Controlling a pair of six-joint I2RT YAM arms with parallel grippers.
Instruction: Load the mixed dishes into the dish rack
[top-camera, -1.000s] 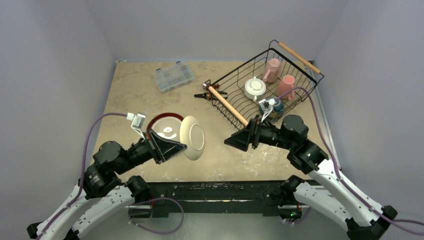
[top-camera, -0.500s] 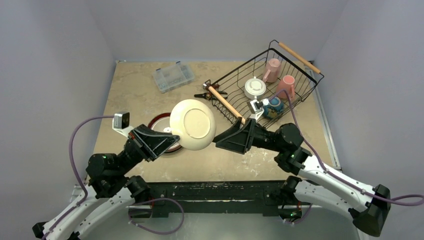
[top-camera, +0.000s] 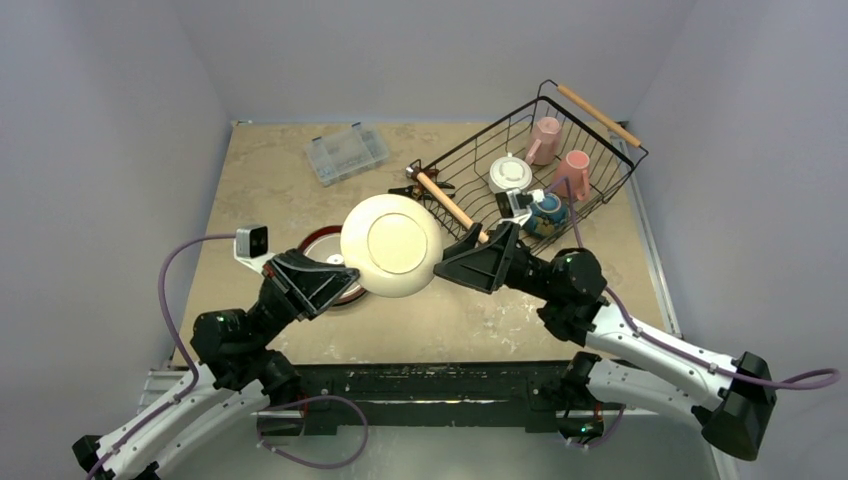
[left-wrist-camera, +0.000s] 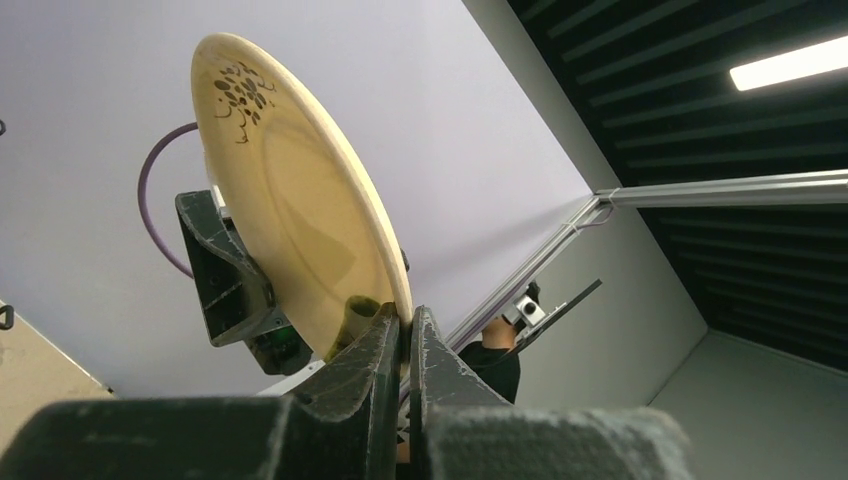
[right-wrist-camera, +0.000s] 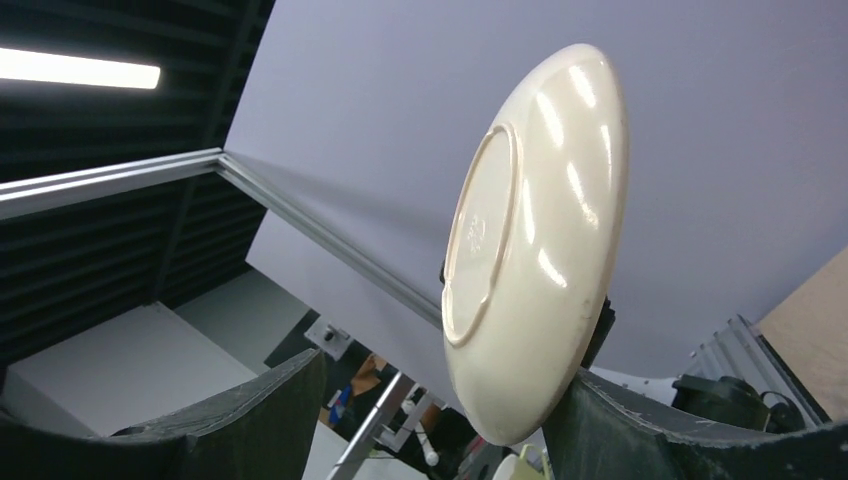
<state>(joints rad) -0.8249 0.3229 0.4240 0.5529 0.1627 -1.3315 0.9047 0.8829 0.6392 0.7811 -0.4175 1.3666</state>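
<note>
The left hand (top-camera: 352, 280) is closed tightly on the lower left rim of the cream plate (top-camera: 392, 246) and holds it in the air above the tabletop (top-camera: 260, 190), between the two arms. The right hand (top-camera: 445, 262) is at the plate's right edge with its jaws wide apart and grips nothing. In the top view this edge is near the closer wooden handle of the dish rack (top-camera: 599, 115), and the red-rimmed plate (top-camera: 315, 245) lies on the tabletop, partly hidden under the lifted plate and the left hand. Inside the rack are two pink mugs (top-camera: 545, 138), a white two-handled cup (top-camera: 511, 175) and a blue bowl (top-camera: 547, 215). Bare tabletop shows to the left of the rack, around a clear plastic box (top-camera: 347, 153), and at the near side under the arms. The top view shows only the plate's underside with its foot ring. The left wrist view shows the inner face with a dark speckled mark near the top rim, and the rim pinched between the fingers (left-wrist-camera: 385, 345). The right wrist view shows the plate standing between its two fingers (right-wrist-camera: 250, 410); whether one finger touches the rim, I cannot tell.
</note>
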